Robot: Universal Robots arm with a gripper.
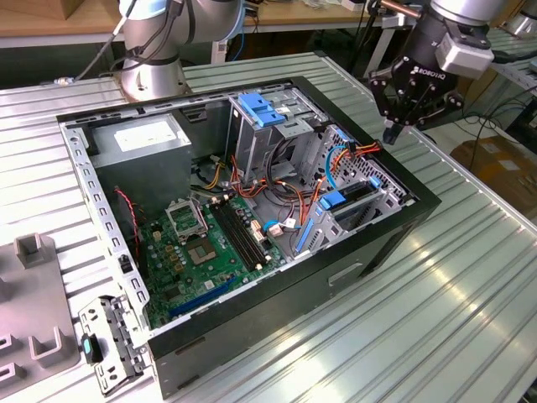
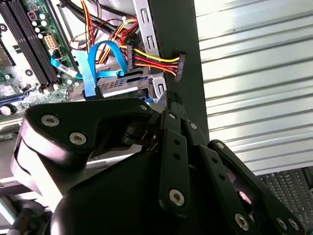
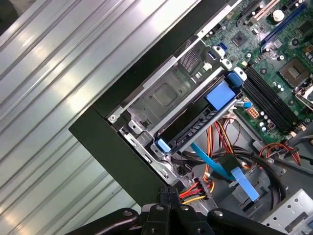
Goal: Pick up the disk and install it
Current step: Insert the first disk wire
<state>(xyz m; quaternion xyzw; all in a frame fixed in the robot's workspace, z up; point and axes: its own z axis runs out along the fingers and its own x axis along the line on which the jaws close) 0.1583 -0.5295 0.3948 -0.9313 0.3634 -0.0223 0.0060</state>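
Scanning from the ribbed surface [image 1: 470,277] to the open computer case [image 1: 252,336], you see the disk [image 3: 190,128] slotted in the corner bay, apparently installed. The gripper [image 1: 393,133] hovers above the case wall, jaws together, holding nothing, likely clear of the cables.

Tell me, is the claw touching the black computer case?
Cannot tell. The exterior view puts the claw right over the edge of the case; both wrist views overlap them, with no plain contact or gap.

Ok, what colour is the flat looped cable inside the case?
The cable is light blue; best in the second wrist view.
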